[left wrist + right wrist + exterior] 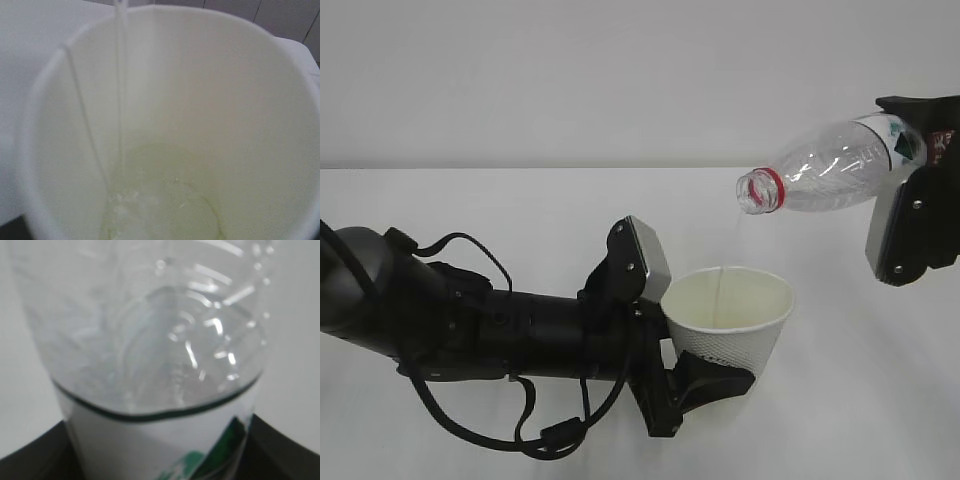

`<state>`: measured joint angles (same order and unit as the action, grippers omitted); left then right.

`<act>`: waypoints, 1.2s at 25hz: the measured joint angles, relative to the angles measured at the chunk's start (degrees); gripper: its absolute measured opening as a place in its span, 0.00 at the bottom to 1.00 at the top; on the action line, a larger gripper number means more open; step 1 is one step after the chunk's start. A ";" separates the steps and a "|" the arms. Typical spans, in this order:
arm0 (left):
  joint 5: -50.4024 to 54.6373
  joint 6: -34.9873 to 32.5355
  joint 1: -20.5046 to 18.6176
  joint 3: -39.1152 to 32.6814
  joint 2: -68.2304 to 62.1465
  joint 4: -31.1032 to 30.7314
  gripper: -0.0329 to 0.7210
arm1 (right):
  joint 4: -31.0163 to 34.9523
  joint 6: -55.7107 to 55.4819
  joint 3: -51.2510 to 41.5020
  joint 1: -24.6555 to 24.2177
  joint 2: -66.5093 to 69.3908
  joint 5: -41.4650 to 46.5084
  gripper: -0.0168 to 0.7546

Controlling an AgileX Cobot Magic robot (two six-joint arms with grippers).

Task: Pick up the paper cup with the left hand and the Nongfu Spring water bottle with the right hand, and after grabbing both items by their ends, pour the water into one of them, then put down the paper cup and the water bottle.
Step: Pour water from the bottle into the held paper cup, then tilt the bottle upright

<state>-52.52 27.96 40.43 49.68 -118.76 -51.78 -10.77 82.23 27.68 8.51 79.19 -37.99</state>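
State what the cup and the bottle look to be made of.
Paper cup: apparently paper, matte cream inside with a visible side seam, dimpled white outside. Water bottle: likely thin clear plastic, glossy, ribbed walls catching highlights, with a printed label.

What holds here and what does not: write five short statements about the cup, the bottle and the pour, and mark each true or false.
1. The left pincer holds the paper cup upright. True.
2. The Nongfu Spring water bottle stands upright on the table. False: the right pincer holds it in the air, tipped with its mouth slightly down toward the cup.
3. A thin stream of water runs from the bottle's mouth into the cup. True.
4. The cup is full to its rim. False: the left wrist view shows only a shallow pool at the bottom.
5. The bottle's mouth is capped. False: it is open, with only a red neck ring.
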 joint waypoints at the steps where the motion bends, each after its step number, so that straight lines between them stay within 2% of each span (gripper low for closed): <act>1: 0.00 0.00 0.00 0.00 0.00 0.00 0.70 | 0.00 0.12 0.00 0.00 0.00 0.00 0.69; 19: 0.00 0.00 0.00 0.00 0.00 0.00 0.70 | 0.00 0.88 0.00 0.00 0.00 -0.10 0.69; 20: 0.00 0.00 0.00 0.00 0.00 0.00 0.73 | 0.00 0.88 0.00 0.00 0.00 -0.10 0.69; 30: 0.08 0.00 0.00 0.00 0.00 0.00 0.70 | 0.00 0.88 0.00 0.00 0.00 -0.10 0.69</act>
<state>-52.44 27.96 40.43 49.68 -118.76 -51.78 -10.77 83.11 27.68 8.51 79.19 -38.08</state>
